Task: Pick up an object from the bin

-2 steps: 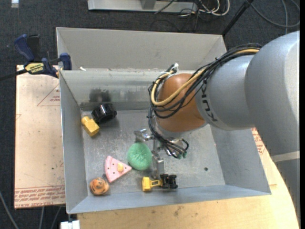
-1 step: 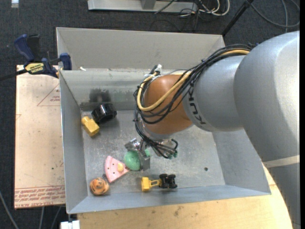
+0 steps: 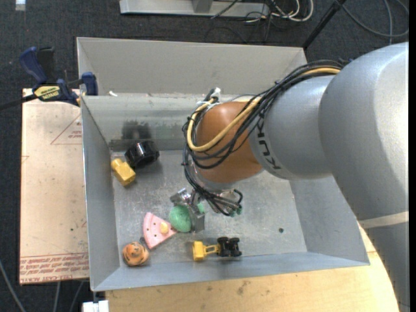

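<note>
My gripper (image 3: 188,214) hangs low over the bin's front middle, its metal fingers reaching down beside a green rounded lump (image 3: 180,219) that lies right under them. Whether the fingers are round the lump I cannot make out. A pink wedge with yellow dots (image 3: 156,229) lies just left of the green lump, touching it. A small yellow and black toy vehicle (image 3: 216,248) sits a little in front and to the right of the gripper.
An orange round thing (image 3: 135,254) lies in the front left corner. At the back left stand a black cylinder (image 3: 142,153) and a yellow block (image 3: 123,171). The arm with its orange cover and cables hangs over the bin's middle and right.
</note>
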You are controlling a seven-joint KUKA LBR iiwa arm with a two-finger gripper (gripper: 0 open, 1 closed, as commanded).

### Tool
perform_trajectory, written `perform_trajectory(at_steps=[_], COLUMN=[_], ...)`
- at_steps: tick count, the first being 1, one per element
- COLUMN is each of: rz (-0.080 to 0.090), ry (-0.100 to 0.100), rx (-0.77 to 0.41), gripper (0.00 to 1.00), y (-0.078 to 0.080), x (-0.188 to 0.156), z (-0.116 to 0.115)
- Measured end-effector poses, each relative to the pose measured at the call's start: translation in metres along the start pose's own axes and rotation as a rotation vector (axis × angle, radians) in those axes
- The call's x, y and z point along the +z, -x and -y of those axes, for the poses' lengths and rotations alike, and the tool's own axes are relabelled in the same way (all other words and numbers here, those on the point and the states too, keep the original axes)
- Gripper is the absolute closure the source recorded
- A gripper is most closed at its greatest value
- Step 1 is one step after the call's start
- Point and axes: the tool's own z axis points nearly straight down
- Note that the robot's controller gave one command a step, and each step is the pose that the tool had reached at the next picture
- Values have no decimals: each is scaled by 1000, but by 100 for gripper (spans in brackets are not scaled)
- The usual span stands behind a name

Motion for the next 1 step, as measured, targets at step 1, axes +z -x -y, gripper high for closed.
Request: perform_trajectory(at_steps=[1], rz=[1], ry=[-1], rx=[30], gripper=[100], y=[-31], x=[-145], z=[-2])
